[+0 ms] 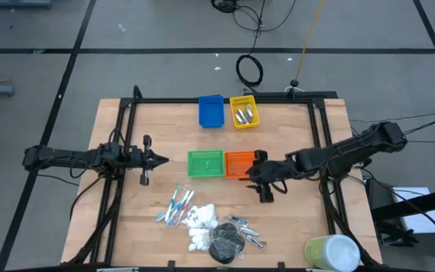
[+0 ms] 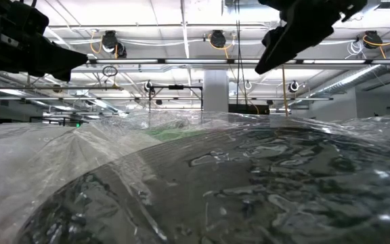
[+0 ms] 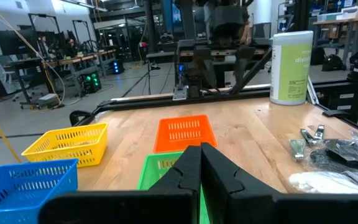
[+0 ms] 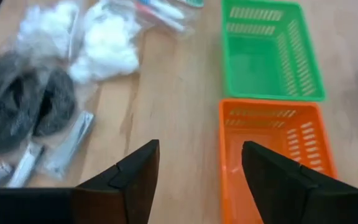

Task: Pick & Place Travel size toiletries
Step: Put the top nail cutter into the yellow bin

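Nearest to you, at the front edge of the table point(image 1: 293, 128), you have a little heap of travel things: white puffy packs point(image 1: 200, 219), black round discs point(image 1: 225, 245) wrapped in clear plastic, silvery tubes point(image 1: 248, 230) and thin toothbrush sticks point(image 1: 176, 205), all touching or just beside each other. A big pale green can point(image 1: 331, 253) stands at the front right corner. Go a bit farther and your right claw point(image 1: 265, 183) hangs over the bare wood, just beside the orange bin point(image 1: 239, 163), with its two fingers spread wide and holding nothing. Your left claw point(image 1: 162, 159) waits out on the left, its fingers pressed together (nothing between them), pointing at the green bin point(image 1: 205, 163). Farthest back sit the blue bin point(image 1: 211, 110) and the yellow bin point(image 1: 244, 112), and some silvery tubes already lie in the yellow one.
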Controlling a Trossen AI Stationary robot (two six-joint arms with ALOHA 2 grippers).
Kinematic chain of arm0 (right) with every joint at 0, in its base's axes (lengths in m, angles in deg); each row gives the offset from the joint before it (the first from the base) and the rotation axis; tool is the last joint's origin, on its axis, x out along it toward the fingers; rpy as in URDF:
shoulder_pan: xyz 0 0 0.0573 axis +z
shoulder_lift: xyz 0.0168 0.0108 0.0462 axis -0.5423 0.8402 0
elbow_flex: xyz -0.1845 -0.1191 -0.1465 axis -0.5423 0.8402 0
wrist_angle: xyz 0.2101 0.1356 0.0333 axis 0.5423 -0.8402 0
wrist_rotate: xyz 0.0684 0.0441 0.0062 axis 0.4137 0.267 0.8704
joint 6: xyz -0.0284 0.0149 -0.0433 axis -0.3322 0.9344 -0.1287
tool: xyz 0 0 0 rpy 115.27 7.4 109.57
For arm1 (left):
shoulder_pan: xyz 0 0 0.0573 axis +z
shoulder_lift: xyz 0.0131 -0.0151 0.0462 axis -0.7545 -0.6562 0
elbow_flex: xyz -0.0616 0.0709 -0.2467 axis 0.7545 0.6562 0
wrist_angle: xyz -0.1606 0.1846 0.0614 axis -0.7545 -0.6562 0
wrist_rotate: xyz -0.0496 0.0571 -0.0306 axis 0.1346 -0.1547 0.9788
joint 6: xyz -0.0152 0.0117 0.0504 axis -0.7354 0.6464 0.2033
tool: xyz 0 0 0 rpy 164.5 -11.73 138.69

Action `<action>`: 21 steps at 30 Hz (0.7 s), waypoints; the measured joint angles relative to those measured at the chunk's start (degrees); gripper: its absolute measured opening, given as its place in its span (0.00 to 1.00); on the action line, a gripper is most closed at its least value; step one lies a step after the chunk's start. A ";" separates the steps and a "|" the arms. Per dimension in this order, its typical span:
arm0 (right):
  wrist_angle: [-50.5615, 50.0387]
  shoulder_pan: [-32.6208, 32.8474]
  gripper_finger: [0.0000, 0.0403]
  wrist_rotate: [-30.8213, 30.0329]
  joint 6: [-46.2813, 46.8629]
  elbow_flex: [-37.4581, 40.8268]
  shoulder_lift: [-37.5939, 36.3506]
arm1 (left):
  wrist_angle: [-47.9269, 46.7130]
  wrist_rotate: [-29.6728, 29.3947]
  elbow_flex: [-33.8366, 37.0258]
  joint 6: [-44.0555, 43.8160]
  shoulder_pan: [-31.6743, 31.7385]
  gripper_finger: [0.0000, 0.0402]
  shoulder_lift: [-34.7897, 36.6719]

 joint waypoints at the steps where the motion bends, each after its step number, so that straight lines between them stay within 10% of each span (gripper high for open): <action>1: 0.63 0.56 0.53 -0.04 1.99 0.00 -0.02 | 0.00 0.02 0.00 -0.01 -0.02 0.01 -0.02; 21: 13.19 13.92 0.52 4.18 16.20 -7.78 26.70 | 0.00 0.02 0.00 0.01 0.00 0.01 -0.02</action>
